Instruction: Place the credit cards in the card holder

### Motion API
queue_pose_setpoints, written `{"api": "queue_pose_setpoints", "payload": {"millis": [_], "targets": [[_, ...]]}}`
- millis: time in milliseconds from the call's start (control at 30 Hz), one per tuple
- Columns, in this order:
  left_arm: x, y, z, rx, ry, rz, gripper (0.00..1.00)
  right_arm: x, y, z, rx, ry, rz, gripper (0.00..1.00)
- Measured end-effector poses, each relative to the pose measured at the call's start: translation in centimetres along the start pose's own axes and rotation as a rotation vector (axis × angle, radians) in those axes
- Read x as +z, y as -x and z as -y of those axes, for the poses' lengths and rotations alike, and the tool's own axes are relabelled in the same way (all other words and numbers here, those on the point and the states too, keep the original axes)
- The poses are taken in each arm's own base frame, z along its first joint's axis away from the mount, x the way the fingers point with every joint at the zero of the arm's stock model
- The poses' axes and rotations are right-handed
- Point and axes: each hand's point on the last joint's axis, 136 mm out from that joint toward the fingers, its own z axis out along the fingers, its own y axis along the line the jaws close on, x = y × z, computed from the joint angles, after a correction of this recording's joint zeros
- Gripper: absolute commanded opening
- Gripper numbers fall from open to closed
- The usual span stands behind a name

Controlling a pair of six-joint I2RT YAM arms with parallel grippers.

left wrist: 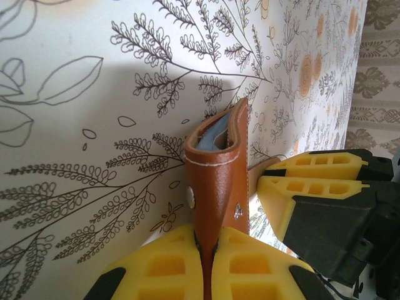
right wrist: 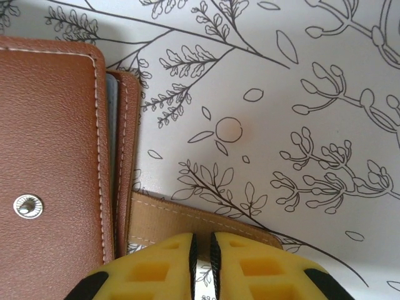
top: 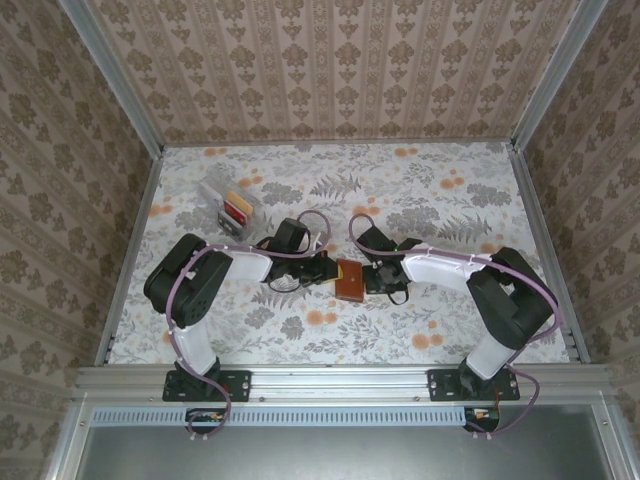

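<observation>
The brown leather card holder [top: 350, 281] lies mid-table between both arms. My left gripper [top: 328, 268] is shut on its leather flap [left wrist: 219, 181], which stands on edge with a pale blue-grey lining showing inside the fold. My right gripper [right wrist: 201, 262] is slightly open over the tan snap tab [right wrist: 206, 219] that sticks out from the holder's body [right wrist: 50, 156]. In the left wrist view the right gripper's yellow fingers [left wrist: 312, 181] sit just right of the flap. Red-orange credit cards [top: 238, 207] stand in a clear box at the back left.
The clear plastic box [top: 218, 192] sits on the floral tabletop behind the left arm. Metal rails and patterned walls close in the table on the left, right and back. Both arms' cables loop near the holder.
</observation>
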Motion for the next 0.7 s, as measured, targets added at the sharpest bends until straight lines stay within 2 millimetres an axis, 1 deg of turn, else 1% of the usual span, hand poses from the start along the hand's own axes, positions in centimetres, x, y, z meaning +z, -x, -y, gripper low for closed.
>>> {"api": "queue_pose_setpoints", "payload": {"millis": [100, 133, 200, 267, 300, 367, 433, 500, 567, 633, 700], "targets": [[0.0, 0.0, -0.1, -0.002, 0.006, 0.001, 0.14, 0.1, 0.2, -0.1, 0.0, -0.007, -0.005, 0.19], [-0.1, 0.0, -0.1, 0.0, 0.009, 0.003, 0.18, 0.2, 0.3, -0.2, 0.0, -0.007, -0.004, 0.19], [-0.3, 0.1, -0.1, 0.003, 0.021, 0.012, 0.29, 0.2, 0.5, -0.3, 0.004, -0.002, 0.001, 0.21], [-0.6, 0.2, -0.3, 0.014, 0.044, 0.024, 0.41, 0.0, 0.6, -0.3, 0.016, 0.018, 0.01, 0.22], [-0.7, 0.2, -0.4, 0.012, 0.056, 0.029, 0.45, -0.1, 0.6, -0.3, 0.022, 0.031, 0.01, 0.23], [-1.3, 0.3, -0.5, 0.015, 0.084, 0.046, 0.48, -0.7, 0.5, -0.3, 0.044, 0.067, 0.006, 0.26], [-1.9, 0.4, -0.4, 0.02, 0.11, 0.065, 0.5, -1.6, 1.1, -0.4, 0.069, 0.111, 0.02, 0.3], [-2.6, 0.6, -0.3, 0.029, 0.137, 0.086, 0.5, -3.0, 2.2, -0.8, 0.086, 0.166, 0.056, 0.32], [-3.5, 0.9, 0.2, 0.039, 0.155, 0.113, 0.51, -4.5, 3.4, -1.1, 0.101, 0.22, 0.095, 0.35], [-4.3, 1.2, 0.7, 0.051, 0.171, 0.144, 0.52, -5.8, 4.5, -1.3, 0.111, 0.259, 0.126, 0.37], [-5.4, 1.7, 1.3, 0.063, 0.198, 0.177, 0.56, -6.8, 5.8, -1.6, 0.122, 0.297, 0.154, 0.4]]}}
